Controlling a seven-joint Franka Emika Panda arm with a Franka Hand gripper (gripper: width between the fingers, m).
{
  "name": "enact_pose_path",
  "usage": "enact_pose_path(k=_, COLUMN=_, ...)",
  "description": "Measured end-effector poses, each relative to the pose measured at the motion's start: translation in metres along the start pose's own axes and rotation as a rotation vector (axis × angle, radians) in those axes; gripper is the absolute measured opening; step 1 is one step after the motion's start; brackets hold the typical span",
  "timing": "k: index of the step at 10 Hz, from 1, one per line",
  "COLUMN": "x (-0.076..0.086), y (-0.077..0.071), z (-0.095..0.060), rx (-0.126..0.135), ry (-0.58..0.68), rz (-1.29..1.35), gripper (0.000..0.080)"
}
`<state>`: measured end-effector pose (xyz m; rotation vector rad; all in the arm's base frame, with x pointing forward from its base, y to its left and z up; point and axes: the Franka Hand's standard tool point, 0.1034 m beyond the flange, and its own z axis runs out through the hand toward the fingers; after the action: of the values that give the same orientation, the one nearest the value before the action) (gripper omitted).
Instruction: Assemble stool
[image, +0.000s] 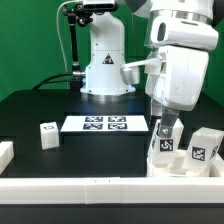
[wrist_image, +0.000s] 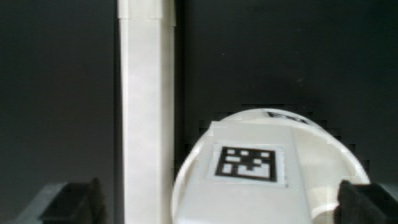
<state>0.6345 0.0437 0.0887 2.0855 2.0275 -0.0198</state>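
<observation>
White round seat (image: 165, 152) (wrist_image: 270, 165) of the stool sits on the black worktop (image: 40, 105) at the exterior view's right, close to the long white front rail (image: 100, 188) (wrist_image: 146, 90), the square tag of a leg standing in it facing up toward the wrist camera. Pincer (image: 164, 130) (wrist_image: 222, 205) hangs right above the seat, pointing down. Wrist view: two dark fingers (wrist_image: 80, 205) spread wide, one out past the rail and the other past the seat's far edge, nothing pinched. Whether the tips touch the seat, cannot tell. The rail runs just beside the seat, edges near or touching, hard to say. Two blocky white legs (image: 199, 152) with tags stand in the seat toward the exterior view's right. Another tagged leg (image: 47, 134) is well apart, at the exterior view's left. The marker board (image: 105, 124) lies flat between that leg and the seat, further back
</observation>
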Motion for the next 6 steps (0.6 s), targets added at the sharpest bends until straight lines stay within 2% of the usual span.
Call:
enact_pose_path(k=3, x=-0.0008, y=0.0001, z=0.0002, rx=0.000, ry=0.000, rz=0.001, gripper=0.0649)
enact_pose_path(k=4, x=-0.0011, y=0.0001, z=0.0002, rx=0.000, ry=0.000, rz=0.002, gripper=0.0565)
enact_pose_path(k=5, x=-0.0014, y=0.0001, z=0.0003, rx=0.000, ry=0.000, rz=0.002, gripper=0.0565)
enact_pose_path(k=6, x=-0.0016, y=0.0002, z=0.0002, rx=0.000, ry=0.000, rz=0.003, gripper=0.0337)
